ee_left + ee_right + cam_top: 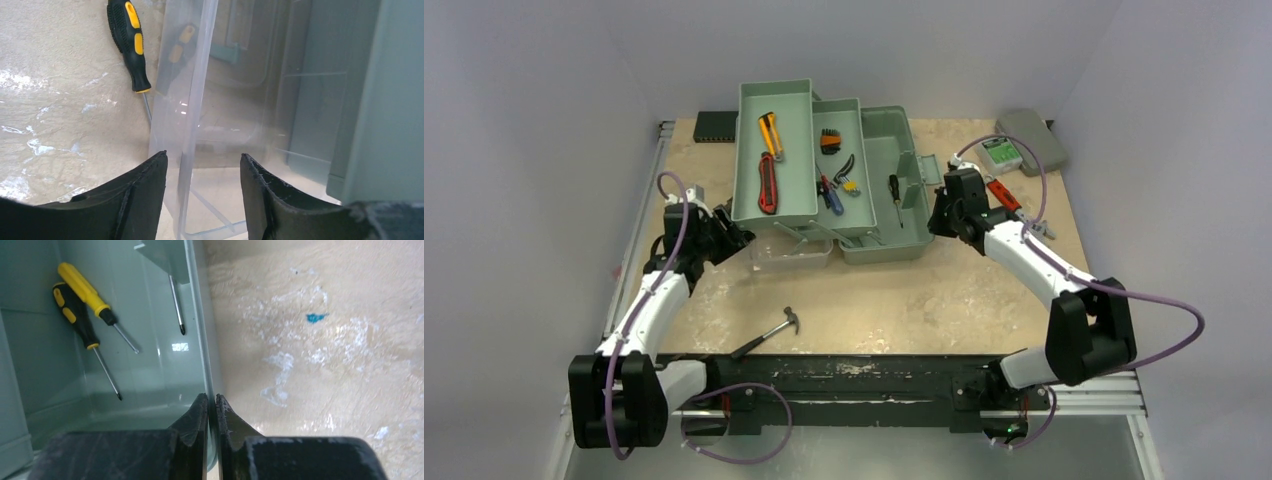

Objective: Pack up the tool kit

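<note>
Toolbox (886, 245): sage-green, open, upright at far centre of table (944, 290). Fold-out trays (789, 105) stepped up to the left. Translucent lid (792, 252) just in front of the trays. Far-left tray: yellow knife (770, 133), red knife (767, 183). Middle tray: hex keys (829, 140), pliers (849, 165). Base: screwdrivers (82, 287). Hammer (769, 333) loose near front edge. Black-yellow screwdriver (129, 45) lies beside the lid.

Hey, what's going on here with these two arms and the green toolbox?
The toolbox sits open with its trays fanned out and several tools inside. The right gripper is pinched shut on the toolbox's thin side wall. The left gripper has its jaws open on either side of the translucent lid, not clamped. A hammer and a black-and-yellow screwdriver lie out on the table.
</note>
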`<state>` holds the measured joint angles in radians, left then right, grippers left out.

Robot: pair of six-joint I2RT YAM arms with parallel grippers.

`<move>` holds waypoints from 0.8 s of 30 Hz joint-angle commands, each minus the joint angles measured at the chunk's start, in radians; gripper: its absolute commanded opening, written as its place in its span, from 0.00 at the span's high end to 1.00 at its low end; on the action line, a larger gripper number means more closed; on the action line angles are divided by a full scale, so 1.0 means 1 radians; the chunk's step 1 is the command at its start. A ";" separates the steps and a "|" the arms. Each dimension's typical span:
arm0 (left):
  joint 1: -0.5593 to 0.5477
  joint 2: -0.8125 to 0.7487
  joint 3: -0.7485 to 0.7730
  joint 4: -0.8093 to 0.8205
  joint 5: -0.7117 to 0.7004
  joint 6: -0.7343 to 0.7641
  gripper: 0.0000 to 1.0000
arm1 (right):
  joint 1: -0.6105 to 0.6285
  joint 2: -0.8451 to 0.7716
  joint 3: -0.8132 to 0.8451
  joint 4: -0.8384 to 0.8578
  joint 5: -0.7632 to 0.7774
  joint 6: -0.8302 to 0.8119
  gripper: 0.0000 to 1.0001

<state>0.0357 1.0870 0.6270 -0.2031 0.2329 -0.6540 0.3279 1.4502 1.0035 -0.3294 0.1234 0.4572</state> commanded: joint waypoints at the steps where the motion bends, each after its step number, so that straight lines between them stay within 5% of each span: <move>1: -0.021 0.044 0.053 0.021 -0.061 0.063 0.48 | 0.002 -0.091 -0.058 -0.040 0.030 0.032 1.00; 9: -0.054 0.070 0.116 -0.021 -0.152 0.144 0.77 | 0.002 -0.180 -0.106 -0.049 0.020 0.028 1.00; 12: -0.133 0.045 0.131 -0.041 -0.268 0.188 0.98 | 0.002 -0.205 -0.124 -0.040 0.000 0.033 1.00; 17: -0.189 -0.012 0.147 -0.065 -0.421 0.187 1.00 | 0.002 -0.244 -0.143 -0.051 0.000 0.034 1.00; 24: -0.189 -0.069 0.208 -0.110 -0.428 0.188 1.00 | 0.003 -0.308 -0.173 -0.049 -0.011 0.056 1.00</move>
<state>-0.1596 1.0721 0.7238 -0.3405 -0.1169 -0.4835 0.3340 1.2015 0.8349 -0.4000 0.1043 0.4824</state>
